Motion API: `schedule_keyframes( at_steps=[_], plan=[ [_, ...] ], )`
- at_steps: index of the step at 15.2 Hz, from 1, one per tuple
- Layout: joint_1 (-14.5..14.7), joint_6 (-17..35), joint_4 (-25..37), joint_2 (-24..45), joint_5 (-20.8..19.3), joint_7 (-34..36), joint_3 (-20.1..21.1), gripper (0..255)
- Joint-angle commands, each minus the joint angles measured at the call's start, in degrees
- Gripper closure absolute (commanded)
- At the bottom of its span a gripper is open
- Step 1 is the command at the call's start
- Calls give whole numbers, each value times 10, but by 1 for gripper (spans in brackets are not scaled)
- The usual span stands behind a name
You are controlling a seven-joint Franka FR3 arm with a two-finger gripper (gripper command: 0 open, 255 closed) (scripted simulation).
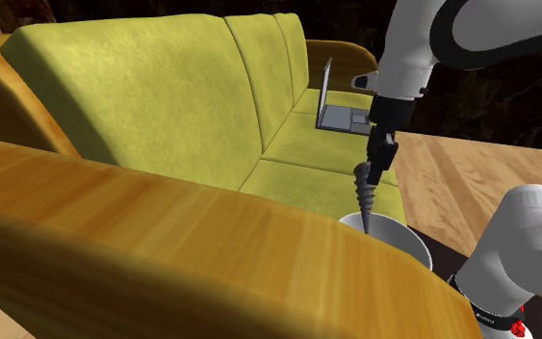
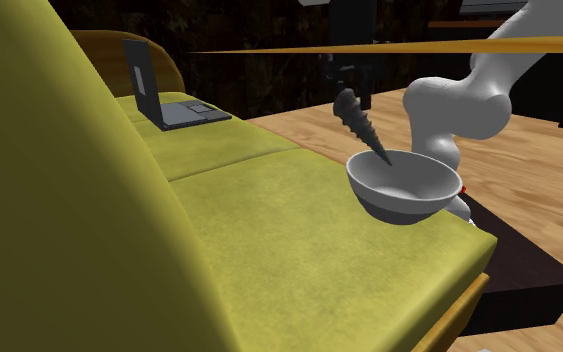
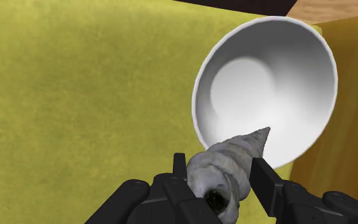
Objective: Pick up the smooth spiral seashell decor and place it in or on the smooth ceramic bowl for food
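Seashell [image 1: 368,190], grey, ridged in a tight spiral and tapering to a point, clasped at its broad end by the black gripper [image 1: 376,175], fingers pressed against both sides of it. Right of centre in the shoulder view, hanging tip-down and nearly upright over the white bowl [image 1: 405,239]. In the second exterior view, upper middle of the frame, tilted, with the tip sloping down to the right and dipping past the rim into the bowl's hollow; whether touching the inner surface, impossible to tell. In the wrist view, pale shell wedged between the two fingers [image 3: 263,181], point aimed at the bowl's smooth inside wall.

Bowl resting on the end seat cushion of a yellow-green sofa [image 1: 163,106], close to the cushion's front corner: lower right of the shoulder view, right of centre in the second exterior view. Sofa's orange-brown wooden frame [image 1: 163,241] broad across the lower left of the shoulder view. Open grey laptop [image 1: 334,104] on the far seat cushion, well apart from the bowl, upper middle of the shoulder view and upper left of the second exterior view. White arm [image 1: 418,48] reaching down from the upper right of the shoulder view. Plank floor [image 1: 490,173] beyond the sofa, at the right. Dark stand [image 2: 529,285] just beside the sofa's end, lower right of the second exterior view.
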Motion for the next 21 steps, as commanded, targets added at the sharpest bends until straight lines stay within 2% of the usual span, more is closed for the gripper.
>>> schedule_keyframes(
  at_steps=[1,6,19,21],
  plan=[
    [8,-18,-30,-50,10,15,10,255],
    [33,-78,-79,-167,41,60,37,255],
    [42,6,-189,-191,61,45,56,255],
    [42,6,-189,-191,61,45,56,255]
  ],
)
